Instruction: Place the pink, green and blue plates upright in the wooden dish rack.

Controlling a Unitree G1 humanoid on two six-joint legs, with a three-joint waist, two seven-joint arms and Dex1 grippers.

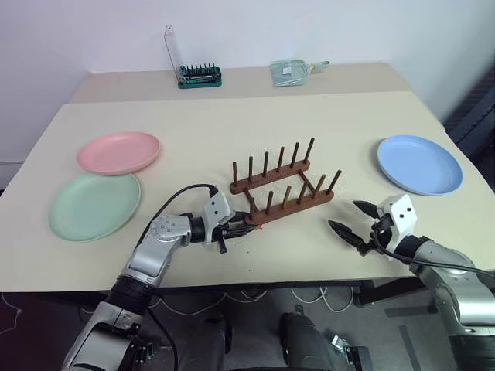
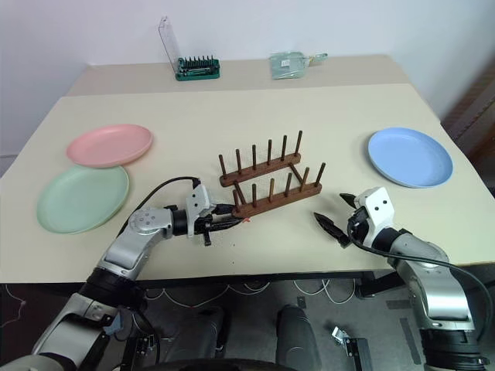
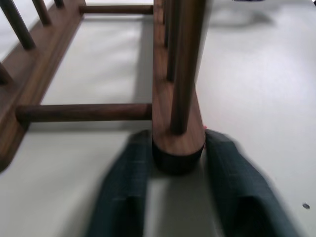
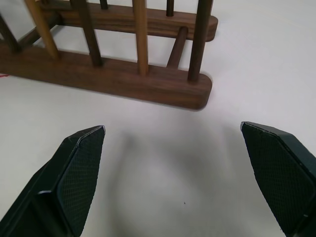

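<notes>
The wooden dish rack (image 1: 272,183) stands empty at the table's middle, slightly askew. My left gripper (image 1: 246,220) is shut on the left end of its near rail, and the left wrist view shows a finger (image 3: 126,182) pressed to each side of that rail end (image 3: 177,143). My right gripper (image 1: 344,215) hovers open just right of the rack's other end, nothing between its fingers (image 4: 79,168). The pink plate (image 1: 118,151) lies flat at the far left, its edge over the green plate (image 1: 94,205) in front of it. At the right lies the blue plate (image 1: 419,163), also flat.
A green bit case with a clear lid (image 1: 199,75) and a clear plastic bag (image 1: 292,71) sit at the back on a second table. The table's front edge (image 1: 294,280) runs nearer to me than both grippers.
</notes>
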